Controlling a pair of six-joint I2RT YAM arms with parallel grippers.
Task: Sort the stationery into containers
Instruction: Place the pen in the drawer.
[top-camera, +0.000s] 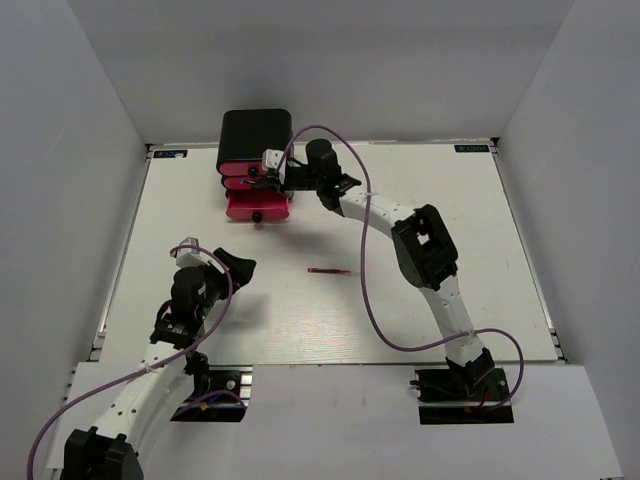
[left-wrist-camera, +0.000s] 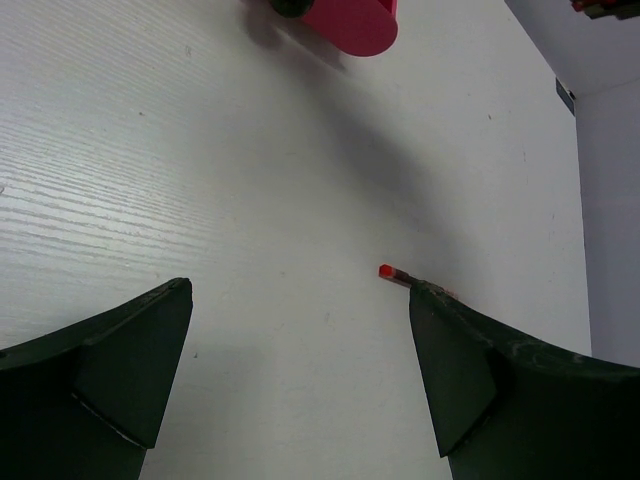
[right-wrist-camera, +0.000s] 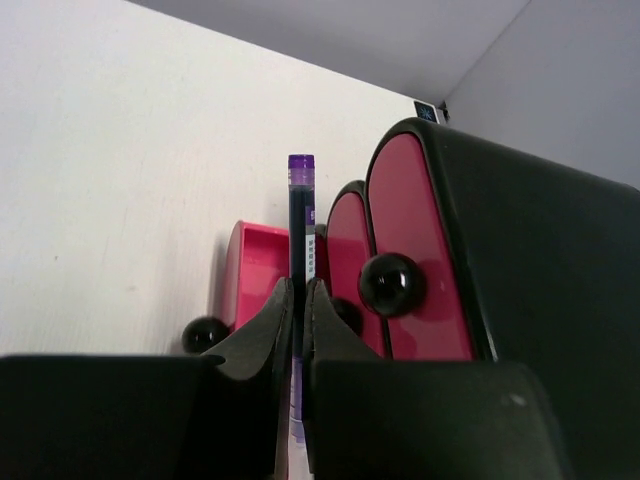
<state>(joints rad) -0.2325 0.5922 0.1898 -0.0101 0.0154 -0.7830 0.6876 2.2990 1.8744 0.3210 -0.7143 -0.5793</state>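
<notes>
My right gripper (top-camera: 262, 170) is shut on a thin dark pen with a purple cap (right-wrist-camera: 301, 200), held in front of the glossy black cabinet (top-camera: 256, 128). The cabinet's lowest pink drawer (top-camera: 258, 207) is pulled out and lies just left of the pen in the right wrist view (right-wrist-camera: 250, 268). The two upper pink drawers (right-wrist-camera: 415, 225) are closed, with round black knobs (right-wrist-camera: 390, 283). A thin dark pen with red parts (top-camera: 328, 270) lies on the table; its red tip (left-wrist-camera: 387, 271) shows by my left gripper's right finger. My left gripper (top-camera: 238, 268) is open and empty, low over the table (left-wrist-camera: 300, 292).
The white table (top-camera: 440, 230) is enclosed by grey walls at the back and both sides. The right arm's purple cable (top-camera: 365, 270) loops over the table's middle. The open drawer's corner shows at the top of the left wrist view (left-wrist-camera: 350, 22).
</notes>
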